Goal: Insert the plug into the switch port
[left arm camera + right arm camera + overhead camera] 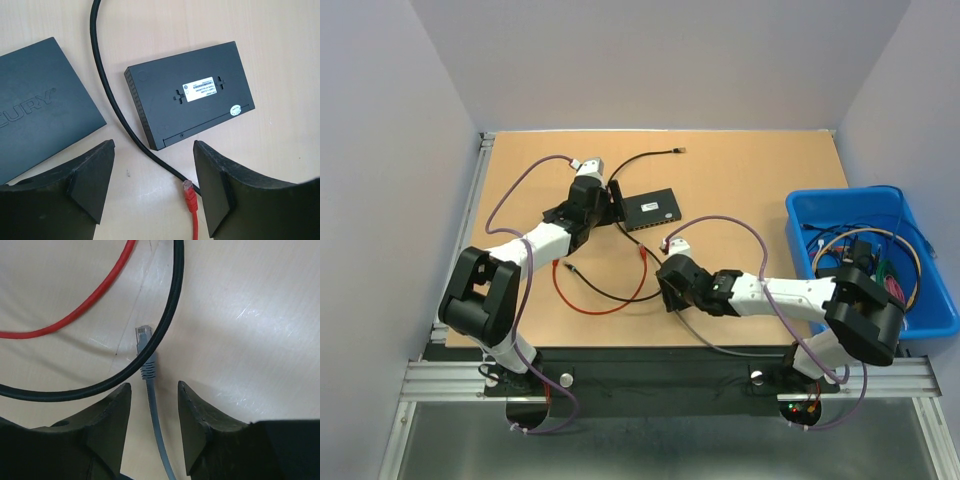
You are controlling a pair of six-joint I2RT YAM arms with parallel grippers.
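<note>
Grey plug (144,335) lies flat on the pale wood counter (250,315) at the centre of the right wrist view, its clip end pointing to the top of the frame. Its grey cable (151,405) runs straight down between the right fingers (117,410). These stand partly spread on either side of the cable, with a strip of counter showing on both sides, so they straddle it without pinching. A black cable (172,305) curves across just over the plug's boot, and a red cable (90,302) arcs through the upper left.

From the top view, that arm is low at the centre of the frame, below the switch (650,208) and well apart from it. A blue bin (840,193) full of cables sits at the right edge.

In the left wrist view the switch (192,107) lies label side up at the centre, tilted, with no ports showing from here. A second black box (40,100) with pale lettering fills the left side. The left fingers (92,185) are spread wide at the bottom of the frame and hold nothing. Between them on the counter lie the black cable and a red plug (189,192), which sits near the right-hand finger, just below the switch's lower edge.
</note>
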